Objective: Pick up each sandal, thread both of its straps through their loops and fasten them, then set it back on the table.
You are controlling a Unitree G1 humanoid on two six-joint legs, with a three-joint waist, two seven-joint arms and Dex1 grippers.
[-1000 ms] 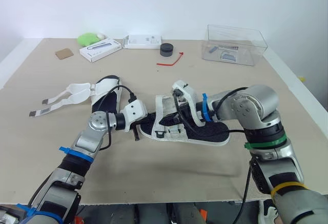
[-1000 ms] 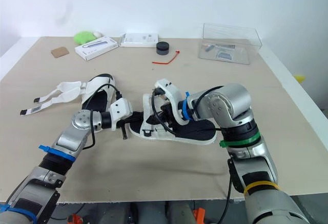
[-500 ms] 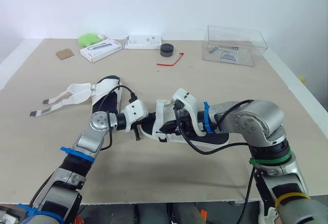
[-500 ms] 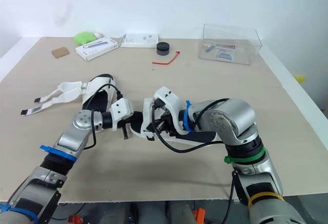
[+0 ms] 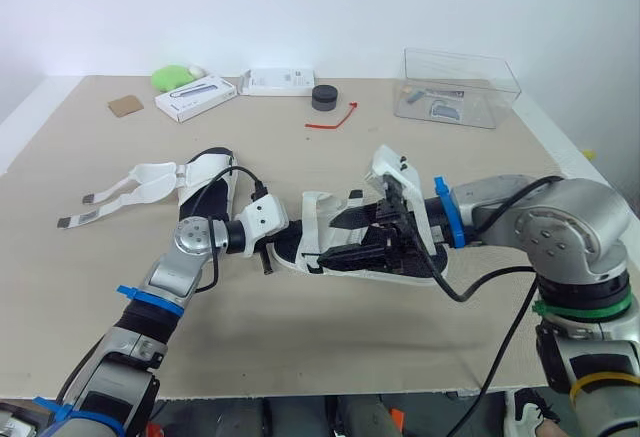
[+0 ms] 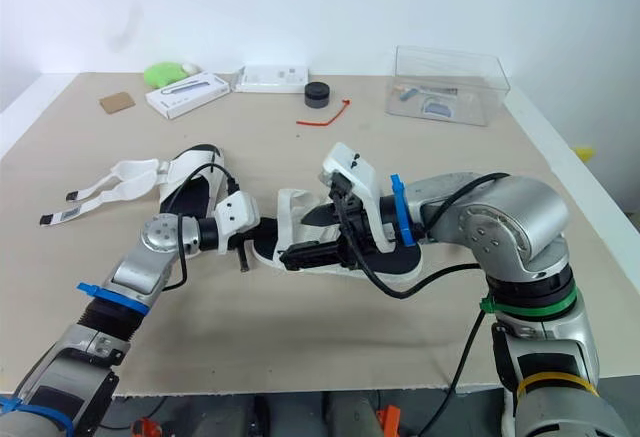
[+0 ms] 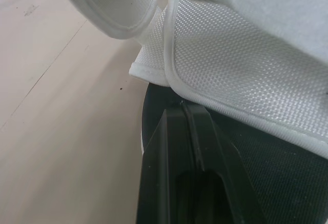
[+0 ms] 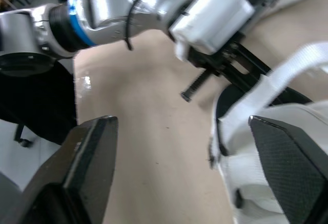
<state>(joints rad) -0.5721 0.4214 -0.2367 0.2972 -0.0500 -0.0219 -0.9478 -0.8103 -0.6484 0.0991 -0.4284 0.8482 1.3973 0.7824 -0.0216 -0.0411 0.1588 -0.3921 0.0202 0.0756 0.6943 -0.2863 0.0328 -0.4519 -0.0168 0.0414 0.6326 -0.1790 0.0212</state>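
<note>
We see the sandal [image 5: 318,225] lying between the two grippers: a black, finely dimpled sole under broad white straps of woven mesh with smooth piped edges, one strap curling up into a rounded loop. The left gripper [image 5: 288,228] has its two black fingers [image 7: 169,172] pressed together, their tips against the sole's rim just under the mesh. The right gripper [image 8: 182,124] hovers over the sandal's other side with its wedge-shaped, cross-hatched fingers [image 8: 287,167] spread wide; we cannot tell whether they touch it. On the left gripper's outer side lies a second sandal [image 5: 205,182], its white straps splayed flat. All rests on a matt beige table [image 5: 330,347]. Far beyond both grippers, near the white wall [image 5: 300,7], stand a clear plastic box [image 5: 460,87], a flat white carton [image 5: 196,96], a black puck [image 5: 324,97] and a red tie [image 5: 332,120].
</note>
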